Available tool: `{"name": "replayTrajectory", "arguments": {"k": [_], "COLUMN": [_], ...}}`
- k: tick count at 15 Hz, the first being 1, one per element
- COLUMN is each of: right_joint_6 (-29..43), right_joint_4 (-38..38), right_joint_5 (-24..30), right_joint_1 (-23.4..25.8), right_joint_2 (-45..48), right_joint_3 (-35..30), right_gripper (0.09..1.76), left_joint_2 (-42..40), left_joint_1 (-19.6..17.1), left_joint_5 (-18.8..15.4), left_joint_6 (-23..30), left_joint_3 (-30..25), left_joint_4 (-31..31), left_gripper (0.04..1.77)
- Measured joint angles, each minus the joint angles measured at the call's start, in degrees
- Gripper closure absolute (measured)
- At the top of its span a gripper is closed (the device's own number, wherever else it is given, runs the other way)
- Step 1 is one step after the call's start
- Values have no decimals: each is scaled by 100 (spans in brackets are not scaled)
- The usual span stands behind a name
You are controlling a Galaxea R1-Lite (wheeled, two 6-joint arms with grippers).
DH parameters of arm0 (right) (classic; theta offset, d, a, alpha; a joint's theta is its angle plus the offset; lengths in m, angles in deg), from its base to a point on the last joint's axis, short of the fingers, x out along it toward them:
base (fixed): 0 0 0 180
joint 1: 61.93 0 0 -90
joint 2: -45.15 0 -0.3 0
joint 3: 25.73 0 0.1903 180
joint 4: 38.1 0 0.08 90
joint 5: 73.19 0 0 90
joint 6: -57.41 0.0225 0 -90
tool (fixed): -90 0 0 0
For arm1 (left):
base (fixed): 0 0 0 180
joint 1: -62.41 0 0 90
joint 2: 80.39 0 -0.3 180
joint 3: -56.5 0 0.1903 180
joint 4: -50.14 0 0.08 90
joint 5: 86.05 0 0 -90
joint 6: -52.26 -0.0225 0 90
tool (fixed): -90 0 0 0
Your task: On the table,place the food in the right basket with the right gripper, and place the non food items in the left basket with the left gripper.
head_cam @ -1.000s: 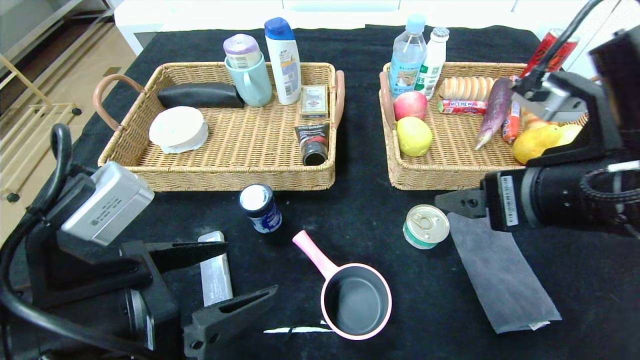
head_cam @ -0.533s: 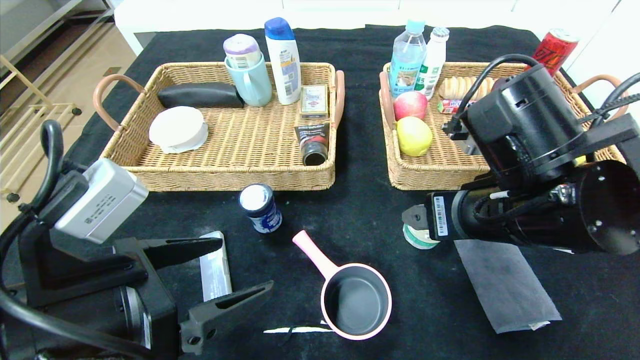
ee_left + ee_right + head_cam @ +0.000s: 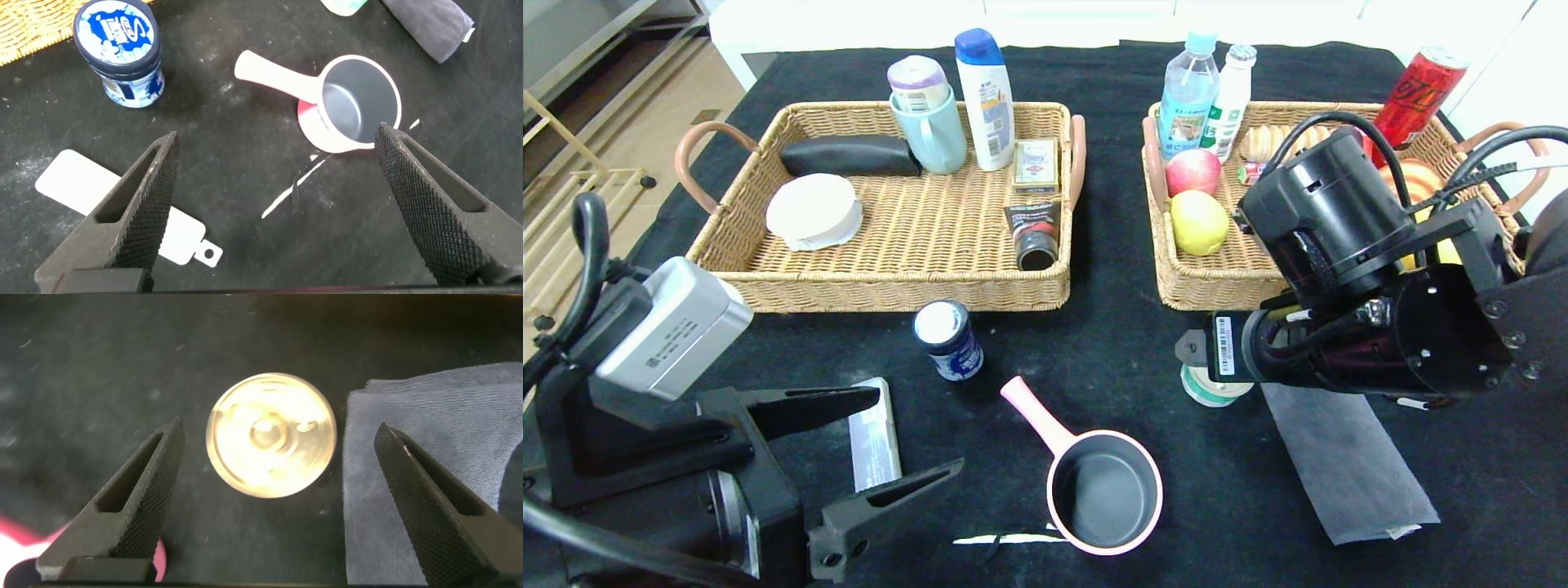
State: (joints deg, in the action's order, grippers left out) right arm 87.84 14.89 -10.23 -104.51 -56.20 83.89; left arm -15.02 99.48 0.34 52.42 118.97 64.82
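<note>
While the right end effector (image 3: 274, 502) hangs over the tin (image 3: 270, 434) at right of centre, its jaws apart on either side without touching, the left end effector (image 3: 919, 437) waits at lower left, also apart, above the plastic case (image 3: 875, 433) on the black surface (image 3: 1111, 343).

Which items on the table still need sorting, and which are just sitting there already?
To sort: tin, blue jar, pink saucepan, plastic case, grey cloth. Right end effector open over the tin.

Already in the left basket and right basket: shampoo bottle, apple, red can.
</note>
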Motion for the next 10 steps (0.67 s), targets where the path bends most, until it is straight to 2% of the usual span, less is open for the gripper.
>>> {"name": "replayTrajectory", "arguments": {"k": [10], "right_joint_6": [101], "right_joint_4": [20], "right_joint_5": [-11], "right_joint_1": [-33], "right_joint_2": [-221], "right_joint_3": [261], "right_gripper": [15], "left_joint_2": [0], "left_joint_1": [9], "left_joint_5": [48], "left_joint_6": [-16], "left_joint_3": [-20], "left_joint_4": [11], "left_gripper": [9]}}
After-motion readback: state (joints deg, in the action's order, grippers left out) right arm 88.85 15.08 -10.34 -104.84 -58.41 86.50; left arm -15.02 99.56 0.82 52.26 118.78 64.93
